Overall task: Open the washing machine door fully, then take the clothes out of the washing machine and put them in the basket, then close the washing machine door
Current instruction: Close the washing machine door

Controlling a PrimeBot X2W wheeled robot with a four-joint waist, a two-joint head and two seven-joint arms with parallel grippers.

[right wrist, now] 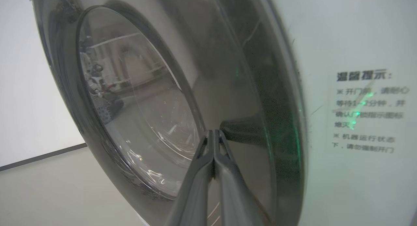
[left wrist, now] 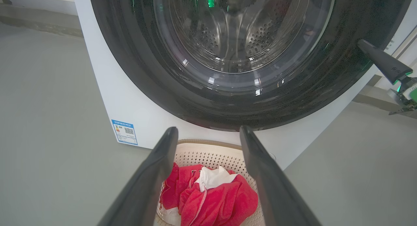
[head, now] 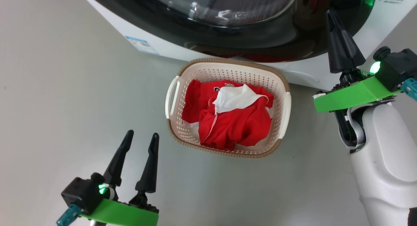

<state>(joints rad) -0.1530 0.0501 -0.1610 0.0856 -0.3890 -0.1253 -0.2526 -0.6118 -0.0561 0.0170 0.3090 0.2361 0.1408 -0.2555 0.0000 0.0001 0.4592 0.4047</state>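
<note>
From the head view, the washing machine (head: 163,47) walled off all of 12 o'clock, its door (head: 260,40) shut flush. The basket (head: 228,61) sat just beside its foot with no gap showing between them, and the heaped clothes (head: 234,128) took up most of its well. Bare floor (head: 65,89) lay open from 5 round to 10 o'clock of the basket. The left end effector (head: 143,133), fingers apart, hung over that floor at 7 o'clock. The right end effector (head: 330,14), fingers pressed together, stood at 2 o'clock, its tip at the door's black rim.

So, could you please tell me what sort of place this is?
Probably a laundry area: a white front-loading washing machine on bare grey floor, a basket of red clothes before it.
</note>
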